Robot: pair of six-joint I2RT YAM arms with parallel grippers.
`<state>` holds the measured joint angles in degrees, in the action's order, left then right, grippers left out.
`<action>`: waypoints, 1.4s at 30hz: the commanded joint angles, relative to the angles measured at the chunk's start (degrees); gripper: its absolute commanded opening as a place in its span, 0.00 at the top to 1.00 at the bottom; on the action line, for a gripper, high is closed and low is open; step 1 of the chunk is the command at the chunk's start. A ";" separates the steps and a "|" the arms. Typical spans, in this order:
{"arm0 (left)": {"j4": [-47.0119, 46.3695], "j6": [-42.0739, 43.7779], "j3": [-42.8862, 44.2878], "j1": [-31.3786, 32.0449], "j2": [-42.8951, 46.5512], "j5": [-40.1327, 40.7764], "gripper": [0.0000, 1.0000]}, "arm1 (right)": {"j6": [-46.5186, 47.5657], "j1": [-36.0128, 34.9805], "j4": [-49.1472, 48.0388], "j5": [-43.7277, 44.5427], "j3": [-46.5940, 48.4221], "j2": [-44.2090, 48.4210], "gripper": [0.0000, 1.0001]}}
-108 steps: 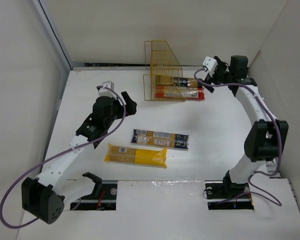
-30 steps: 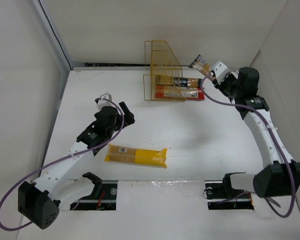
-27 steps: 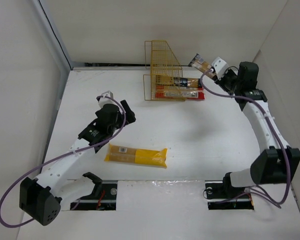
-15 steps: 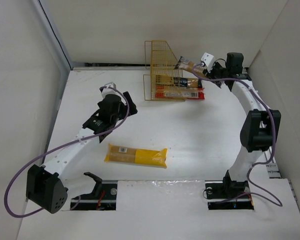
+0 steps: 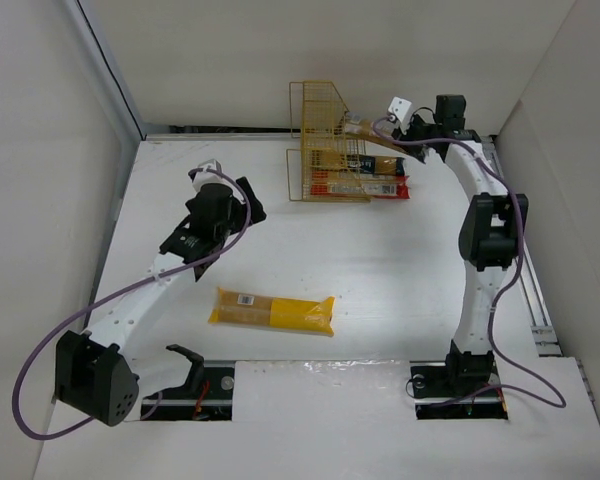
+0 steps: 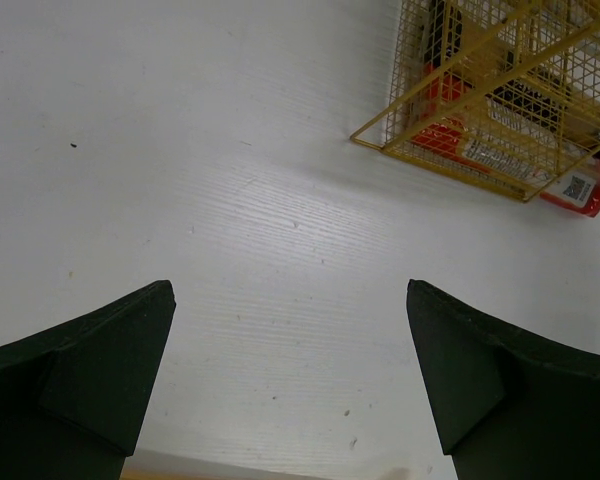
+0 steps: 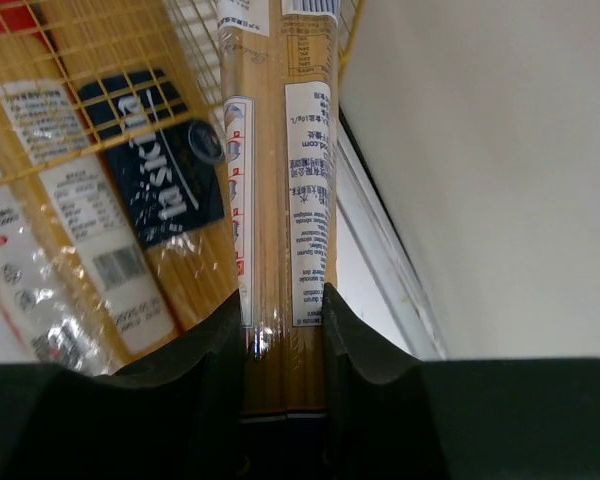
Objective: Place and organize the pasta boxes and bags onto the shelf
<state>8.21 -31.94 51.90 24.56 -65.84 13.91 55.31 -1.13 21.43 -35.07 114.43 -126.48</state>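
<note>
– Which step are you on?

– Left side first. Your left gripper (image 6: 288, 300) hangs over the white table (image 5: 400, 270) with its jaws spread wide and nothing between them. The arm is stretched forward and aimed at the rack. The plain yellow bag of pasta (image 5: 272, 312) lies flat near your bases, well apart from it. I judge that one comes next.

– And the rack?

– The small yellow-gold wire-mesh shelf (image 5: 328, 120) holds the red-and-white box (image 5: 365, 187) and the yellow-orange pack with the dark blue label (image 7: 145, 205) low down. Both poke out of its right end.

– The right side?

– Your right gripper (image 7: 283, 350) is clamped on the long clear bag of golden pasta (image 7: 280, 150). The arm reaches to the far edge, and the bag's far end sits at the shelf's upper right. I'd say you're mid-insertion, so slide it leftward and level along the upper tier. I can't tell whether it rests on the wire.
</note>
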 commanded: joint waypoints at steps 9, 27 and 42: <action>-2.23 1.80 0.84 -3.64 -2.35 -3.10 0.00 | 1.82 -2.57 -4.63 -17.83 25.23 -12.74 1.00; -2.24 3.38 1.37 -4.78 -5.00 -4.77 0.00 | 0.68 -8.45 -11.59 -13.90 30.06 -19.69 0.83; 5.06 -4.00 -5.58 -4.78 3.61 -12.76 0.00 | -1.08 -8.45 -11.06 -5.63 17.41 -8.72 0.19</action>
<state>10.26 -32.95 47.97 20.12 -64.99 4.78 54.68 -9.19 13.50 -42.17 132.81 -142.50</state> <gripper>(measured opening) 0.997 0.803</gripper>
